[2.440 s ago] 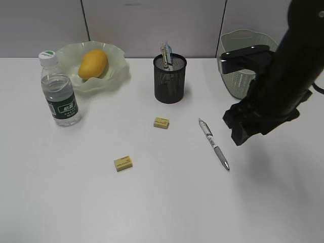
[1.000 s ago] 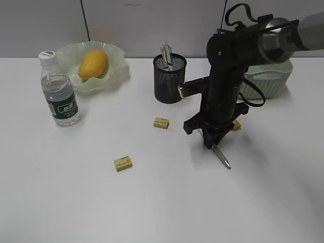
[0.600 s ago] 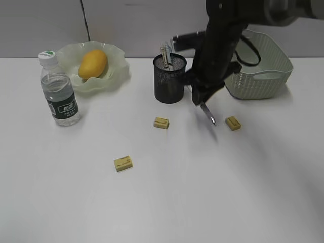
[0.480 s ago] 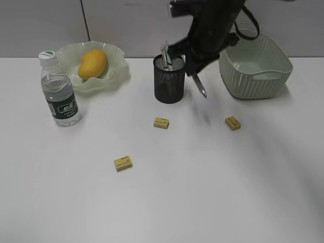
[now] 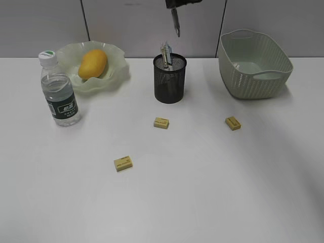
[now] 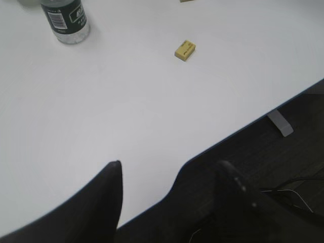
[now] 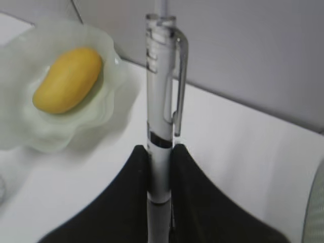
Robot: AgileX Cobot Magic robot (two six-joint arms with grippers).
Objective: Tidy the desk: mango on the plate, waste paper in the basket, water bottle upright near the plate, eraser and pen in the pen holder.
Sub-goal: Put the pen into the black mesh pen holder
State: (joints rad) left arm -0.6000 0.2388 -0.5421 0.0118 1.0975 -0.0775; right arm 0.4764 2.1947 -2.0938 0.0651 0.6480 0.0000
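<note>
The right hand (image 7: pixel 159 167) squeezes a clear pen (image 7: pixel 162 101) tight, high above the black pen holder (image 5: pixel 170 78) on the white table (image 5: pixel 202 192). The left hand (image 6: pixel 169 190) (near the table's edge) hangs loose, holding nothing. Three yellow erasers lie in front of the pen holder.

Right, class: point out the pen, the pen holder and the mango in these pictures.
pen (image 7: pixel 161 121), right wrist view, on its clear barrel above the gripper.
pen holder (image 5: pixel 169 83), exterior view, on its black mesh wall.
mango (image 5: pixel 93 64), exterior view, on the middle of the fruit.
</note>
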